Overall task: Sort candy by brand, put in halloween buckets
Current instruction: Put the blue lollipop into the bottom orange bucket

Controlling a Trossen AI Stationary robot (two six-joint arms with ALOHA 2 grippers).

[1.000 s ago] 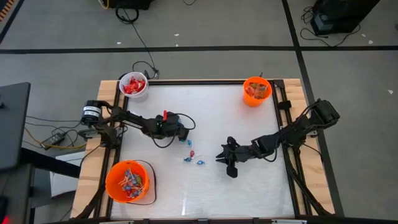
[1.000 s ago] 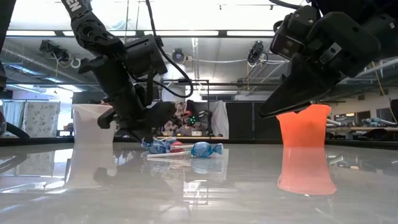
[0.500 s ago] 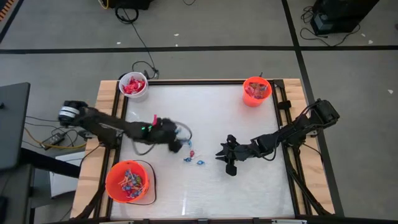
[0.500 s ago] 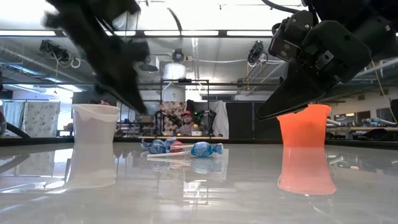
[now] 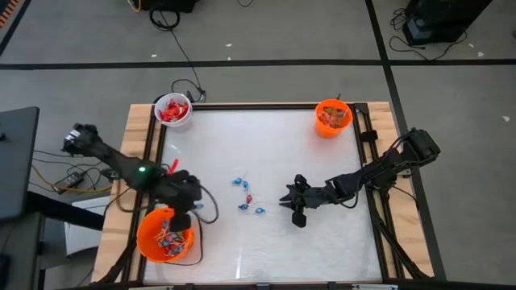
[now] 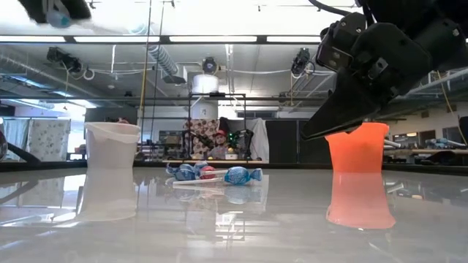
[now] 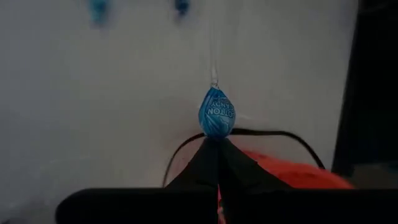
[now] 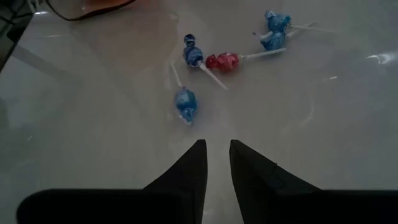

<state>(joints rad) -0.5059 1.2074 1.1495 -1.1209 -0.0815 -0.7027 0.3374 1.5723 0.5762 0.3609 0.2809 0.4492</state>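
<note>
Three buckets on my tabletop: one white bucket (image 5: 172,111), two orange buckets (image 5: 332,118) (image 5: 165,234), five loose lollipops (image 8: 185,104), four blue, one red (image 8: 222,61), one blue lollipop (image 7: 216,112) in my left end effector (image 7: 217,144)

In the low view the left claw (image 6: 55,11) is a blur cut off by the top edge, and the blue thing in it cannot be made out. The large orange plastic bucket (image 7: 292,175) is mostly hidden behind the dark fingers in the left wrist view. From above, the wrapped sweets in the small orange round pail (image 5: 332,118) are too small to tell apart. The right arm's upper part runs out of the low view.
</note>
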